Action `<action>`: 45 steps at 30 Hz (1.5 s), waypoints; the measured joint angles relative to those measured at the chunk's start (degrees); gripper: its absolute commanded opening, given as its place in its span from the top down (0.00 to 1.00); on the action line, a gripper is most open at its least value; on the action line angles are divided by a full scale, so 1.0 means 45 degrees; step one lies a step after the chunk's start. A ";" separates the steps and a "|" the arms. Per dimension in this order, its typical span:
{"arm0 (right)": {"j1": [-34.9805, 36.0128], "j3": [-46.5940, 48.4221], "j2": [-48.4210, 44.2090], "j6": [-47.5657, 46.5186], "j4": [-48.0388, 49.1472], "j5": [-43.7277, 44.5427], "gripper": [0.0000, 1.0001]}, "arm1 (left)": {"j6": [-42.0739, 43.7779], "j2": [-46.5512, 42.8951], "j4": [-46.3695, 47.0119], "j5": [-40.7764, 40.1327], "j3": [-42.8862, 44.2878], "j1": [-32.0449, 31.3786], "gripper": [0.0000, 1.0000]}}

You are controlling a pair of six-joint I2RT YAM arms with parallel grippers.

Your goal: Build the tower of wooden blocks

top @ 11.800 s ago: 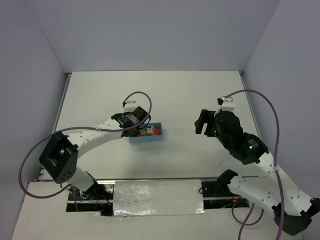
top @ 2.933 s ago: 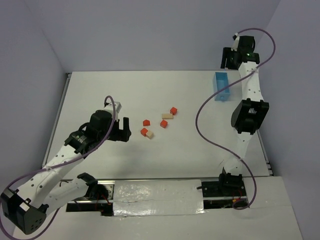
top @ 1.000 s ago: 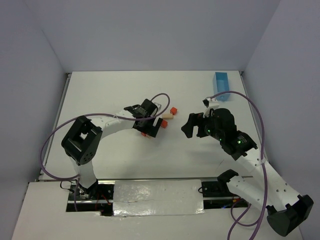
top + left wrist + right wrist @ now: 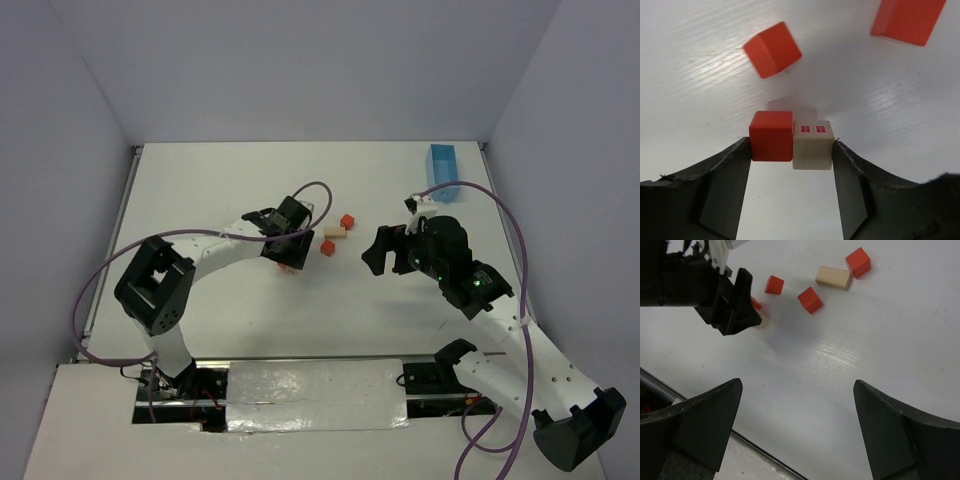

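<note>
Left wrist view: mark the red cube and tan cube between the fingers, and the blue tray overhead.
red cube (image 4: 771, 137), left wrist view, near face.
tan cube (image 4: 812, 149), left wrist view, plain near face.
blue tray (image 4: 445, 172), top view, its wall.

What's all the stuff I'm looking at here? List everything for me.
table: one, white, under everything
tray: one, light blue, near the table's far right corner
loose red blocks: three, red, mid-table
tan bar: one, pale tan, beside the farthest red block
cube pair: one red, one tan, side by side between the left gripper's fingers
left gripper: one, black, closed on the cube pair
right gripper: one, black, open, over the table right of the blocks
</note>
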 measured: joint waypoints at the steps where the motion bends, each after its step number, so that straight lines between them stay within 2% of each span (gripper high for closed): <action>1: 0.0000 0.0000 0.0000 0.0000 0.0000 0.0000 0.00 | -0.0170 -0.0194 -0.0063 -0.0087 -0.0044 0.0068 1.00; 5: 0.0000 0.0000 0.0000 0.0000 0.0000 -0.0010 0.00 | -0.0967 -0.1229 -0.0379 -0.0612 -0.0097 0.0889 1.00; 9: 0.0000 -0.0015 0.0000 0.0000 0.0039 -0.0015 0.00 | -0.1826 -0.1603 -0.0675 -0.1180 0.0238 0.2769 1.00; 14: 0.0000 -0.0112 0.0005 -0.0005 0.0097 -0.0063 0.00 | -0.2516 0.0403 -0.1321 -0.2011 0.2715 0.4979 0.95; 18: 0.0034 -0.0141 0.0005 -0.0010 0.0097 -0.0107 0.00 | -0.2851 0.2589 -0.1438 -0.2084 0.4760 0.5950 0.85; 26: 0.0058 -0.0146 0.0015 -0.0039 0.0107 -0.0233 0.00 | -0.3075 0.3920 -0.1724 -0.1467 0.5309 0.6917 0.76; 29: 0.0073 -0.0146 0.0034 -0.0039 0.0131 -0.0248 0.00 | -0.3055 0.4085 -0.1715 -0.1180 0.5474 0.6926 0.60; 30: 0.0073 -0.0146 0.0044 -0.0039 0.0146 -0.0253 0.00 | -0.3055 0.4099 -0.1690 -0.1141 0.5469 0.6917 0.47; 31: 0.0083 -0.0146 0.0044 -0.0044 0.0155 -0.0262 0.00 | -0.3041 0.4099 -0.1666 -0.1049 0.5459 0.6917 0.39; 33: 0.0083 -0.0146 0.0053 -0.0039 0.0170 -0.0291 0.00 | -0.3045 0.4090 -0.1608 -0.0976 0.5411 0.6917 0.23; 34: 0.0083 -0.0146 0.0053 -0.0039 0.0175 -0.0296 0.00 | -0.3031 0.4051 -0.1545 -0.0957 0.5348 0.6917 0.19; 38: 0.0083 -0.0146 0.0063 -0.0044 0.0175 -0.0335 0.00 | -0.2973 0.3929 -0.1559 -0.0821 0.4930 0.6917 0.06; 41: 0.0083 -0.0146 0.0063 -0.0044 0.0180 -0.0355 0.00 | -0.2769 0.3716 -0.1773 -0.0811 0.4877 0.6902 0.01; 45: 0.0083 -0.0146 0.0063 -0.0044 0.0180 -0.0437 0.00 | -0.2599 0.2783 -0.1938 -0.0894 0.4877 0.6771 0.02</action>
